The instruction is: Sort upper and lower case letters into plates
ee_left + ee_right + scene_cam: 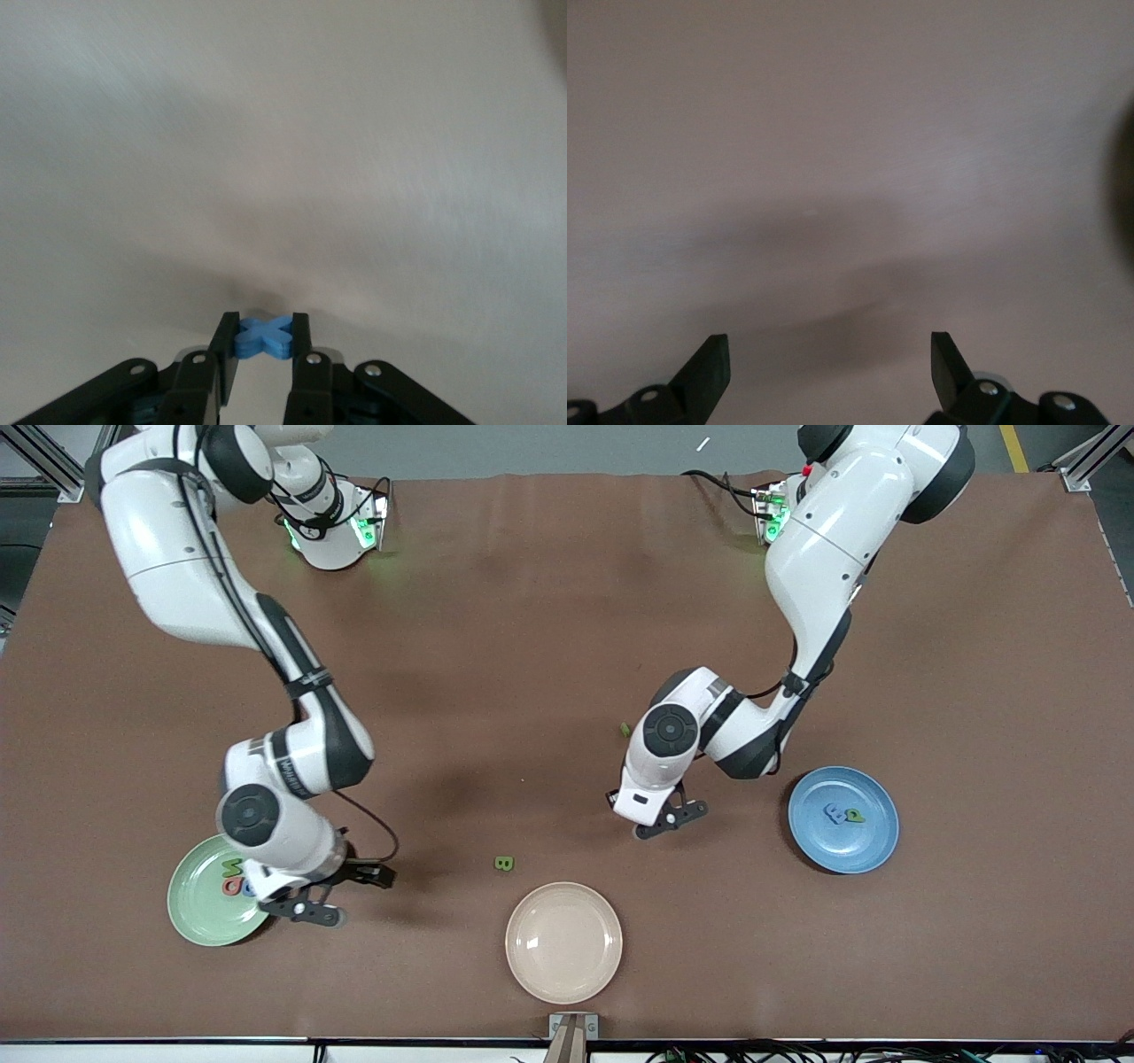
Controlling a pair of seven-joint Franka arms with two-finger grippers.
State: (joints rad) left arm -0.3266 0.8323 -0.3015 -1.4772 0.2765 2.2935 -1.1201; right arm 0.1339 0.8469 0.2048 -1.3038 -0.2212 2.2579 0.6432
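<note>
You've got three plates low in frame: one lower left (213,890), one bottom centre (563,942), one right (842,819); letter B (504,863) just above the centre one.

Lying on the brown tabletop (549,646): pale green plate (197,917) toward the right arm's end, blue plate (873,841) toward the left arm's end, cream plate (563,942) nearest the front camera, green letter (504,863) just beside it, another green piece (625,729) farther off.

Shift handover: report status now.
Left gripper shut on blue x-shaped letter, over bare table. Right gripper open, empty, beside green plate. Green letter loose. Nothing blocking.
</note>
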